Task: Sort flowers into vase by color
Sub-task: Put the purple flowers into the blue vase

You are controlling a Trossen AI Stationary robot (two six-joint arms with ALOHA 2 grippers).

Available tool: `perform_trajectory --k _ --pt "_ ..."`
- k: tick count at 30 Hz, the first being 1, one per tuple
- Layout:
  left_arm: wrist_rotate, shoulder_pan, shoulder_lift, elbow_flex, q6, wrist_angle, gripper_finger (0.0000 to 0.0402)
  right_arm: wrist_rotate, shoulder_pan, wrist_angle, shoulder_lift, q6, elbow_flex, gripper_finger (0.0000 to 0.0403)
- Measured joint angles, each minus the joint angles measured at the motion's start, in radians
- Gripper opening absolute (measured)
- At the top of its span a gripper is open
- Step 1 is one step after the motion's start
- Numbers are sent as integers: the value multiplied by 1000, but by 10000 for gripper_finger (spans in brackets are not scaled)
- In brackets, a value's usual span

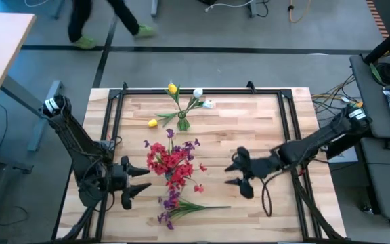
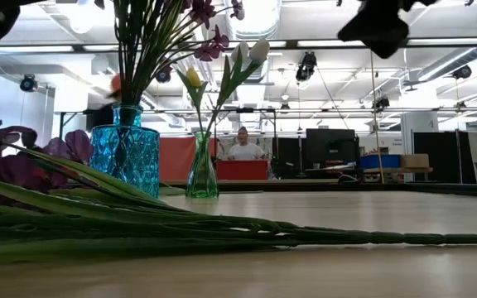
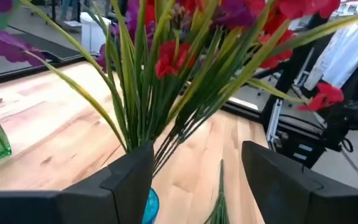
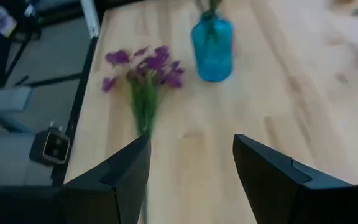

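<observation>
From above, a pale wooden slatted table carries a bunch of red and purple artificial flowers at its centre, a green glass vase with yellow and white buds farther back, a loose yellow bud beside it, and a purple bunch with green stems lying flat near the front edge. The left gripper and right gripper flank the red bunch, fingers apart.

At table height, a blue cut-glass vase stands left of the green vase, the flat stems lying across the foreground.

The left wrist camera shows spread fingers just before the red bunch's stems.

The right wrist camera shows parted fingers over bare wood, the purple bunch and blue vase beyond.
</observation>
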Motion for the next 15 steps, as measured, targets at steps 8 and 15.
perform_trajectory --k 8,15 --pt "11 0 0 0 4 -15 228 103 103 66 228 23 96 219" --pt "51 -2 1 0 20 -23 228 95 115 54 472 1 281 219"
